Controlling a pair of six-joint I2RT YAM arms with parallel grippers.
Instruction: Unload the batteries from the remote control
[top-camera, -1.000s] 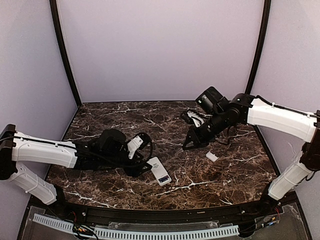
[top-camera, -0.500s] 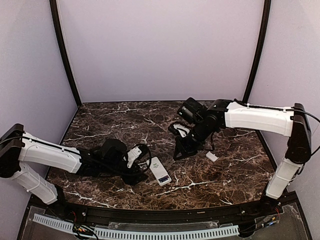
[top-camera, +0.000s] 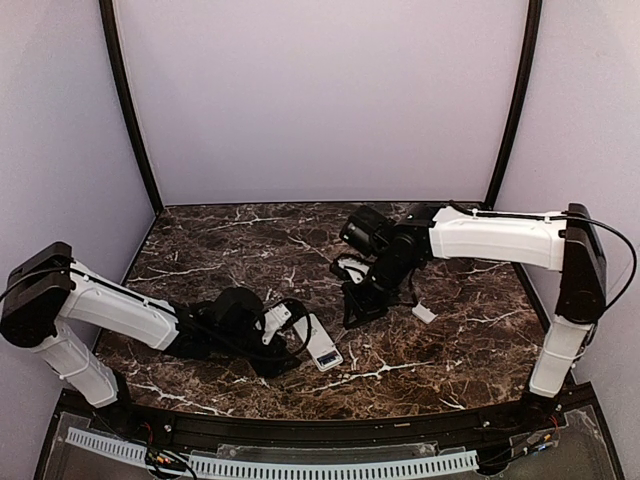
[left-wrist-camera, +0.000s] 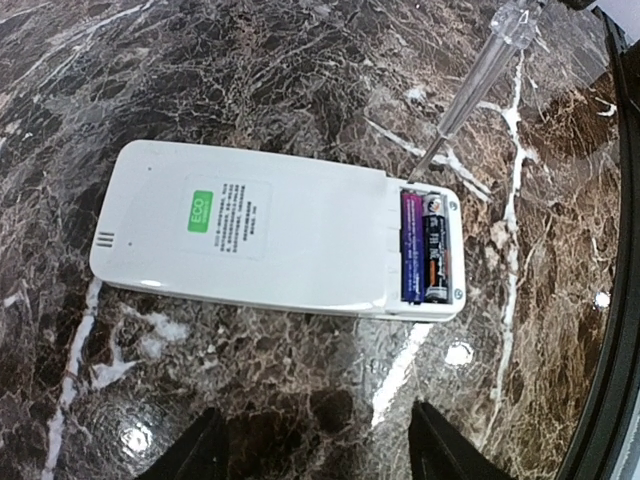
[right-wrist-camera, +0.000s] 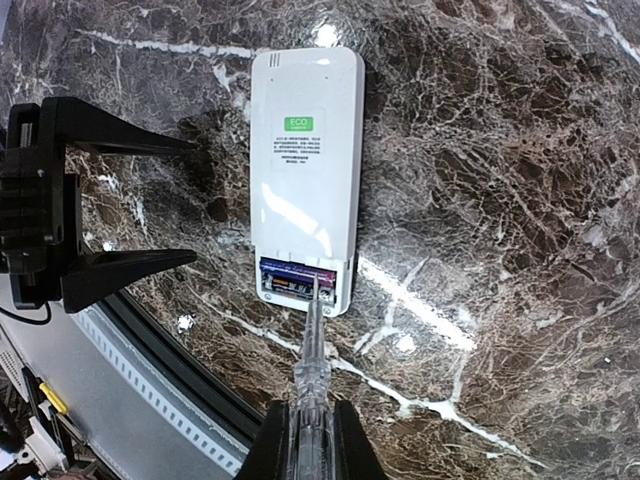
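The white remote control lies back side up on the marble table, its battery bay uncovered at the near end. One purple battery and one black-and-orange battery sit side by side in the bay. My right gripper is shut on a clear-handled screwdriver, whose metal tip reaches the edge of the bay over the batteries. My left gripper is open, low over the table beside the remote's long left side, with nothing between its fingers.
A small white cover piece lies on the table right of the right gripper. The black rail along the table's near edge runs close to the remote's battery end. Purple walls close in the back and sides.
My right arm has swung left and down, bringing the screwdriver from mid-table to the remote's battery bay. My left gripper has slid a little right, closer to the remote.
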